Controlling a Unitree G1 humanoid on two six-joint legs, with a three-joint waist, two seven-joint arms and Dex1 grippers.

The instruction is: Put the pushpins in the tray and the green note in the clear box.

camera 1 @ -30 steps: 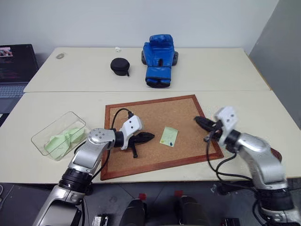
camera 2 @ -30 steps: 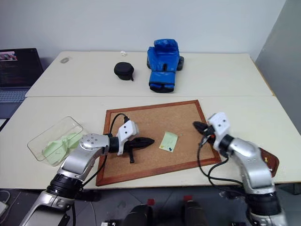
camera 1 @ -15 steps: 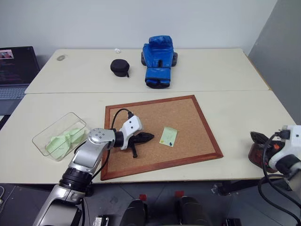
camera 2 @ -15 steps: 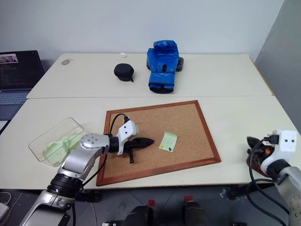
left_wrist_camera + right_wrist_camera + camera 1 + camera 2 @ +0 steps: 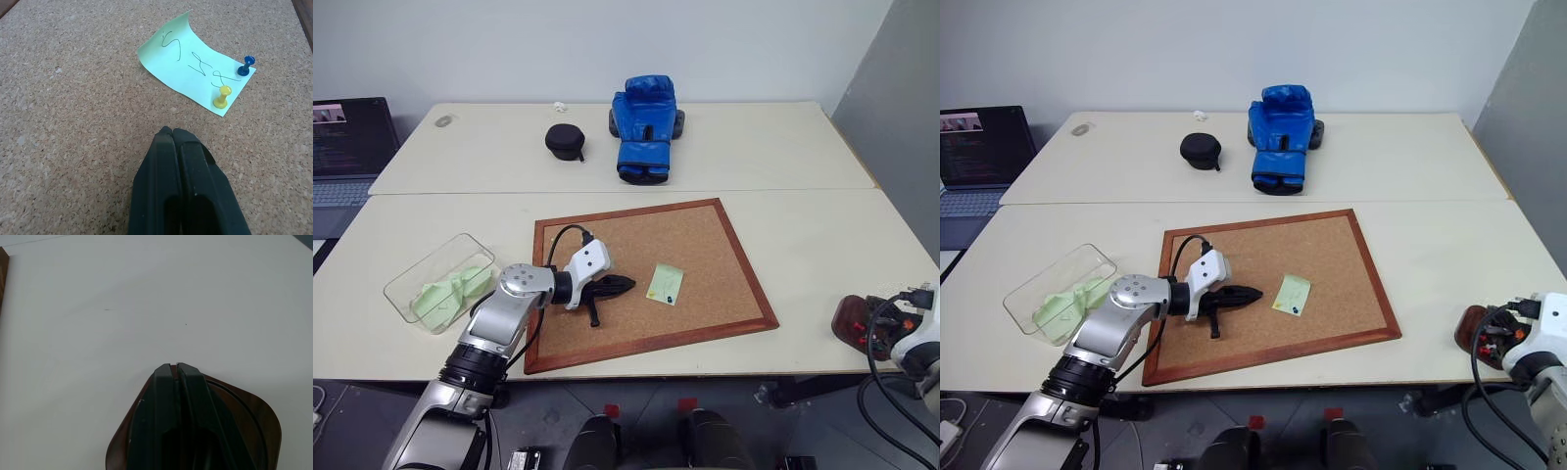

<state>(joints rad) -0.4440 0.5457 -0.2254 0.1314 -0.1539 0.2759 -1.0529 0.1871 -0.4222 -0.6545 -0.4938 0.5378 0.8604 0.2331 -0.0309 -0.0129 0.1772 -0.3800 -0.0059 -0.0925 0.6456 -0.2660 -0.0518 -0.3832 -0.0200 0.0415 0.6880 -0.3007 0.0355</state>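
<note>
On the corkboard (image 5: 705, 245), the left gripper (image 5: 625, 285), pinched shut and empty, points at the green note (image 5: 665, 283) just beyond, two pushpins (image 5: 222, 96) at its near end. Over the tray (image 5: 1476, 326), the right gripper (image 5: 177, 368) looks nearly shut, empty.

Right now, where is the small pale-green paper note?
The pale-green note lies flat on the wood-framed corkboard, right of centre, just beyond the left gripper, pinned by a yellow pushpin and a blue pushpin.
</note>
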